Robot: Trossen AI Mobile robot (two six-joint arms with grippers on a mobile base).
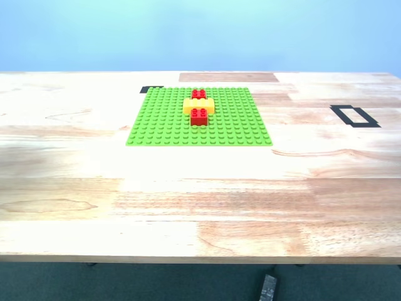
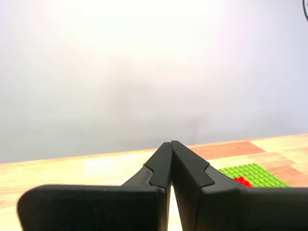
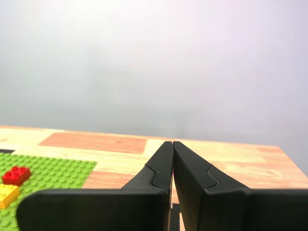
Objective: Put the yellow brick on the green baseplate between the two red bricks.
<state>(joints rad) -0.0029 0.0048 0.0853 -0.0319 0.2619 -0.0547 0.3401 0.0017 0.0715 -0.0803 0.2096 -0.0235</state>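
In the exterior view, the large flat square bright green studded plastic baseplate (image 1: 199,117) lies on the pale wooden table (image 1: 200,200), toward its far side. The rectangular yellow-orange studded plastic brick (image 1: 198,105) sits on the baseplate, lengthwise across the view, directly between the two small square red studded plastic bricks: the far red brick (image 1: 198,94) touches its far side and the near red brick (image 1: 200,116) touches its near side. Two black tape marks lie on the table: a small black mark (image 1: 151,89) at the baseplate's far corner on the exterior view's left, and a black rectangular outline (image 1: 354,116) well apart on the exterior view's right. Neither arm appears in this view. In the first wrist view, my first gripper (image 2: 171,144) is clenched, fingertips touching, grasping nothing; a corner of the baseplate (image 2: 252,174) with a red brick (image 2: 242,181) lies well apart from the jaws. In the second wrist view, my second gripper (image 3: 172,143) is likewise clenched and empty; the baseplate (image 3: 53,172), a red brick (image 3: 16,175) and the yellow brick (image 3: 7,194) lie off to one side, clear of the jaws.
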